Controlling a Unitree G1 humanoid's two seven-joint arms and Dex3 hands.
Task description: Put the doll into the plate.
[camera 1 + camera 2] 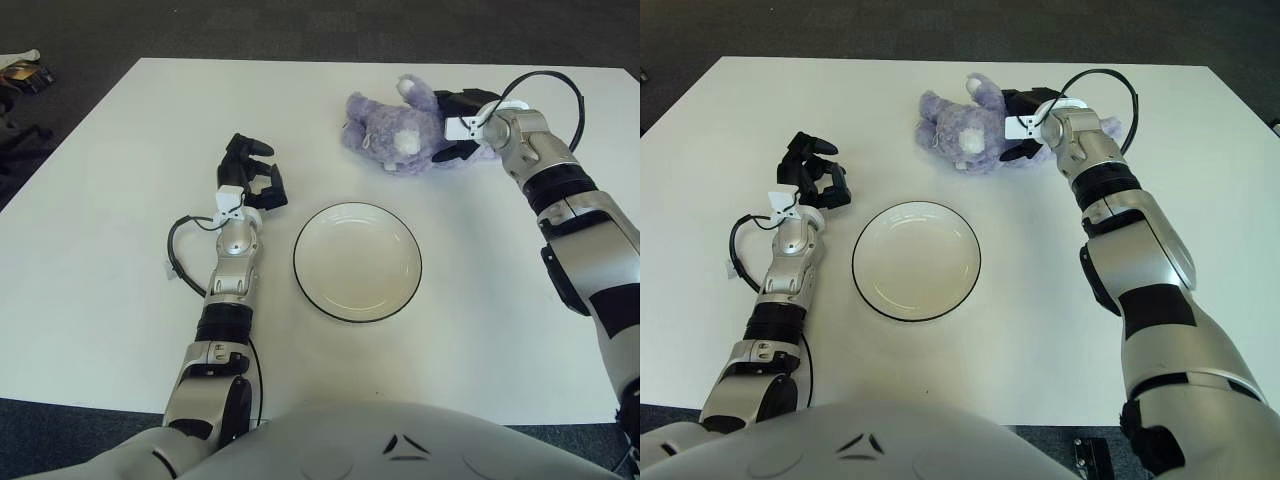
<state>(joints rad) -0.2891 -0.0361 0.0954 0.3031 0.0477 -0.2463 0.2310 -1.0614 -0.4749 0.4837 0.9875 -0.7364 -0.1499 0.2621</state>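
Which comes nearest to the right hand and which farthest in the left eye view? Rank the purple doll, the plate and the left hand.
1. The purple doll, at the table's far side; the right hand is against its right side.
2. The plate, mid-table, nearer the robot and to the left of that hand.
3. The left hand, left of the plate, idle.

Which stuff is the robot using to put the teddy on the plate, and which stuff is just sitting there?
Part of the job:
- purple doll, lying on the table beyond the plate
- plate, empty
- right hand, at the doll's right side

Just there:
- left hand, idle, left of the plate
- white table
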